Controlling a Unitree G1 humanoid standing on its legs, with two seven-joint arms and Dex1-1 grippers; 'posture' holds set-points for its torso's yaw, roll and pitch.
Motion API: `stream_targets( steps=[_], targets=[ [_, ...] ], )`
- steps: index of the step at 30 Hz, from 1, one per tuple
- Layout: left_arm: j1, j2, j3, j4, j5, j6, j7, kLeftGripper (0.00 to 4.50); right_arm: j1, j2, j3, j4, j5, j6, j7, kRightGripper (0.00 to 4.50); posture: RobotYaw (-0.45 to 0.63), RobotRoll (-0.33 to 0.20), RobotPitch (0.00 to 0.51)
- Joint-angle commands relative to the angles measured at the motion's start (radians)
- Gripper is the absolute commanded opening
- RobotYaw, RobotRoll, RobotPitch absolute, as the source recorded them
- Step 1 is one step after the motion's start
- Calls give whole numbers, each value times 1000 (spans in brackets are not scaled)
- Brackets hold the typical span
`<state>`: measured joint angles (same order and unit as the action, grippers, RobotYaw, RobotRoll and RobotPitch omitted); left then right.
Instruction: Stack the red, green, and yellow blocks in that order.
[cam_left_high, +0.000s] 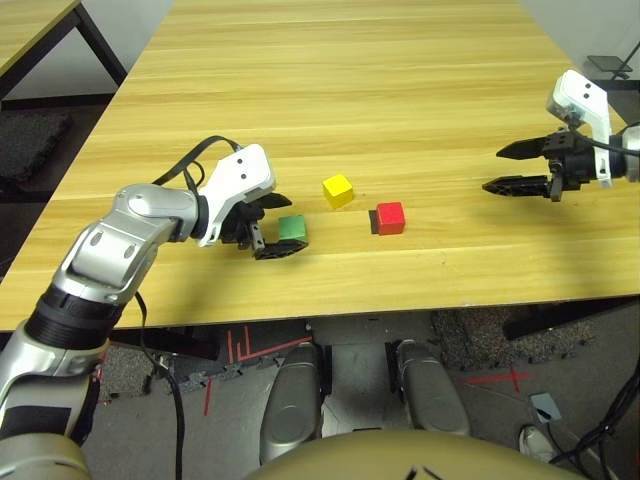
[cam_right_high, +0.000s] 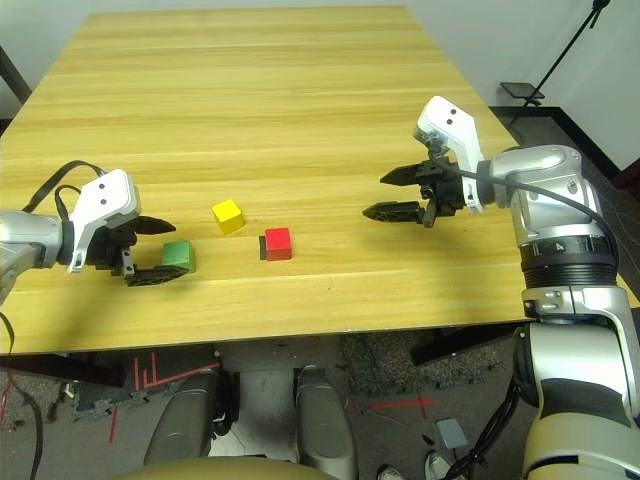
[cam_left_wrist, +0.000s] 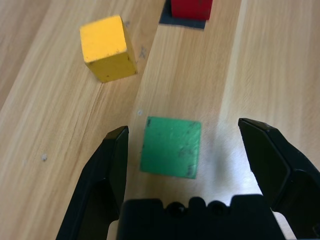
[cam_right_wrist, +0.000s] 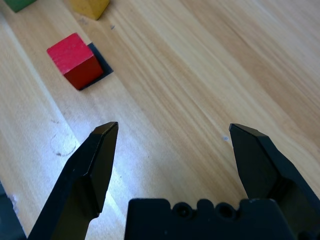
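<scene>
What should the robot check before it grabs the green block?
- Left gripper is open: ok.
- Green block is lined up between its two fingers: ok.
- Yellow block is out of that gripper's way: ok, it stands beyond the fingers.
- Red block is fully on the black square: not ok, it covers only part.
- Right gripper is away from the blocks: ok.
- Fingers are low enough to grip the green block: cannot tell.

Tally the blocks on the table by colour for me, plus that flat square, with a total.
Red matte cube: 1
Green matte cube: 1
Yellow matte cube: 1
Thin flat black square, partly under the red cube: 1
Total: 4 (3 cubes, 1 flat square)
</scene>
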<state>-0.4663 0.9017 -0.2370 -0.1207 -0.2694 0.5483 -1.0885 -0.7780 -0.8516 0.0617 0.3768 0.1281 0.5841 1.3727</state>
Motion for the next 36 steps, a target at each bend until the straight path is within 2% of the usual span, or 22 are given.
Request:
stream_targets(
  steps=[1,9,10,11,12,17,23,26,36],
  targets=[
    [-20,-21,-34,64,52,-61,-24,4500,22,-7,-12,-45,30,31,-19,4485,185,-111,96],
    [-1,-77,-54,113,93,-83,-52,4500,48,-22,-23,-90,69,65,-57,4485,167,-111,95],
    [1,-81,-52,107,92,-69,-51,4096,48,-24,-23,-90,71,65,-60,4500,167,-112,96],
    [3,-81,-53,99,96,-58,-53,3964,50,-26,-24,-92,73,64,-61,4500,168,-112,95],
    [4,-80,-53,93,101,-52,-56,3597,52,-27,-23,-93,75,63,-62,4500,168,-112,95],
    [-48,-100,-15,5,56,56,-52,2043,62,-27,-28,-98,88,64,-76,4500,168,-110,92],
    [-226,-131,-42,-56,9,193,-87,2065,78,-30,-29,-111,108,66,-94,4500,157,-98,88],
    [-317,-189,-78,-43,-6,232,-97,2065,96,-29,-35,-122,115,67,-99,4500,150,-86,88],
    [-490,-391,-218,225,84,145,-104,2065,169,-19,-54,-209,156,112,-142,4500,96,-61,103]
  ],
)
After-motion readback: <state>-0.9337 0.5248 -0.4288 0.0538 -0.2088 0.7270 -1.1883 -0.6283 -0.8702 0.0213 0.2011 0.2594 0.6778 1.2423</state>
